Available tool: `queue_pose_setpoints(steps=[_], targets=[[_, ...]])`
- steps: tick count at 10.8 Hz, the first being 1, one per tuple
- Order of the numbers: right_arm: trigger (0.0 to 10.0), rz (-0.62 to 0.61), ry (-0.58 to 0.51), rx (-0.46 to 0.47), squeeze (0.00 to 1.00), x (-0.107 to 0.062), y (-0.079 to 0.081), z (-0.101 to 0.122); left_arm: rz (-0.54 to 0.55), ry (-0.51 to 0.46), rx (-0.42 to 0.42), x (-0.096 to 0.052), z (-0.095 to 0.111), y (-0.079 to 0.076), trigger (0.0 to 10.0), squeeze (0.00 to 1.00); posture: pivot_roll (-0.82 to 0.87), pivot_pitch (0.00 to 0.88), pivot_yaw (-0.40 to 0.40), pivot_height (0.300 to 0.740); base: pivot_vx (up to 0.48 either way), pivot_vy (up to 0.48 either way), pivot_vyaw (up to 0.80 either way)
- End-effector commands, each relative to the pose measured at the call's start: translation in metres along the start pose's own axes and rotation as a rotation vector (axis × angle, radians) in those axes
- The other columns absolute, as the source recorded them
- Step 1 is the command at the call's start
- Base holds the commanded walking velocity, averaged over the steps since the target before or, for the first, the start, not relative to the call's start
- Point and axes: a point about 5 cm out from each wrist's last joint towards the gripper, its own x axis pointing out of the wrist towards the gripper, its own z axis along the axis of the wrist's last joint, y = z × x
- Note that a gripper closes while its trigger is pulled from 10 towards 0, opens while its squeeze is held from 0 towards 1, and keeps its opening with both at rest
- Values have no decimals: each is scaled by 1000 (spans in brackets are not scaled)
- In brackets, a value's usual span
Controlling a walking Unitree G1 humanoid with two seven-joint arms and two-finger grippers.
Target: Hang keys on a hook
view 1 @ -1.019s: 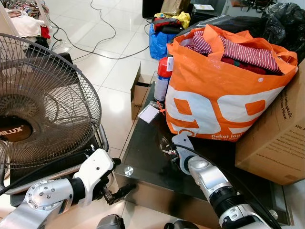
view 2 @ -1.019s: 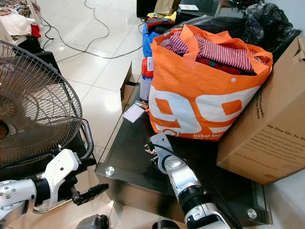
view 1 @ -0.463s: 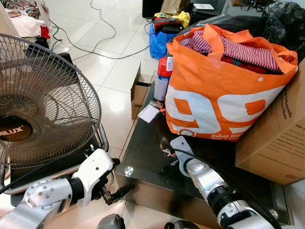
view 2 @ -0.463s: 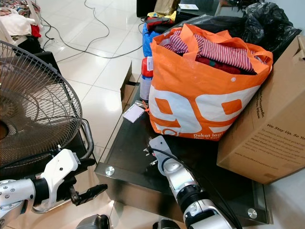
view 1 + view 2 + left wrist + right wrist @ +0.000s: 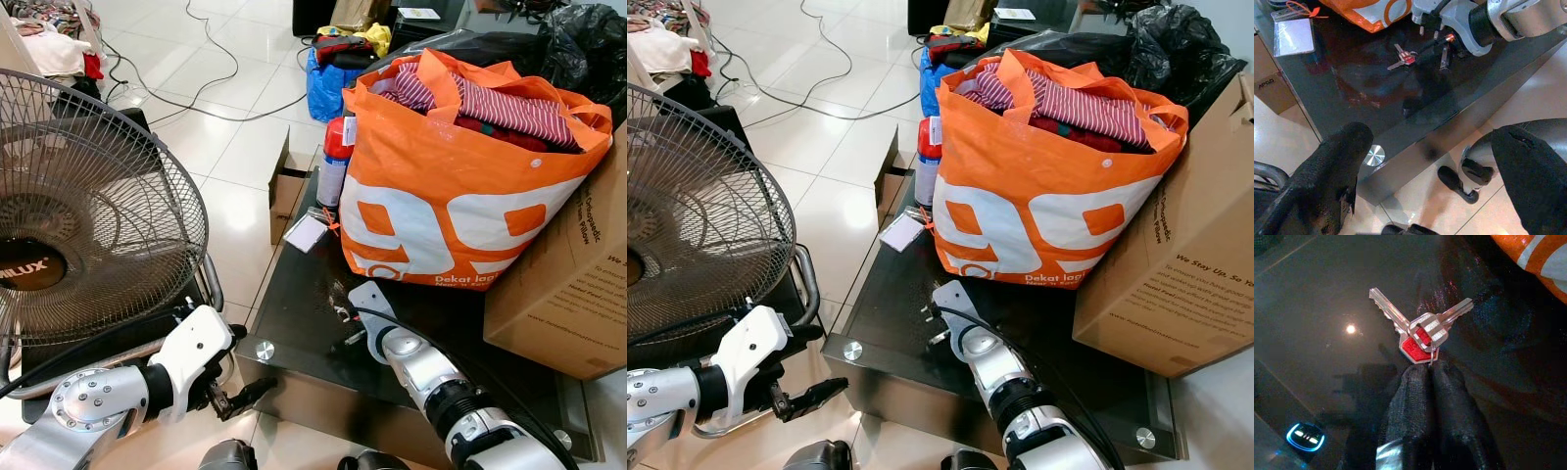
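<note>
Your right gripper [image 5: 1431,369] pinched the keys [image 5: 1420,328] at their ring, blades fanning away beyond its tips. Your left gripper [image 5: 1425,161] hung spread, farther off.

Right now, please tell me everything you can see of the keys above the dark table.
The keys are two silver metal keys joined on a small ring, one with a red head. They are held above the glossy dark table, blades spread apart in a V, in front of the orange bag. The right gripper has its jaws pressed together at the ring end, pinching the ring. The left gripper hangs open, below the table edge.
</note>
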Motion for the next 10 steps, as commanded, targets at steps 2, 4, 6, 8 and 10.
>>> queue_pose_setpoints(steps=[2, 4, 6, 8, 10], targets=[[0, 6, 4, 2, 0, 1, -2, -2, -11, 9, 1, 2, -2, -1, 10000, 0, 29, 115, -50, 740, 0, 0, 0], [0, 46, -37, 14, 0, -1, -3, 5, 0, 0, 1, 6, -3, 1, 10000, 0, 15, 79, -56, 740, 0, 0, 0], [0, 86, -106, 39, 0, -8, -13, 15, 43, -47, -21, 12, -1, 3, 10000, 0, 11, 1, -62, 740, 0, 0, 0], [0, 125, -153, 1, 0, -25, -28, 15, 134, -117, -61, 19, 2, 6, 10000, 0, 0, 0, -48, 740, 0, 0, 0], [0, 122, -218, 13, 0, -50, -40, 18, 269, -182, -79, 31, 7, 17, 10000, 0, 0, 0, -51, 740, 0, 0, 0]])
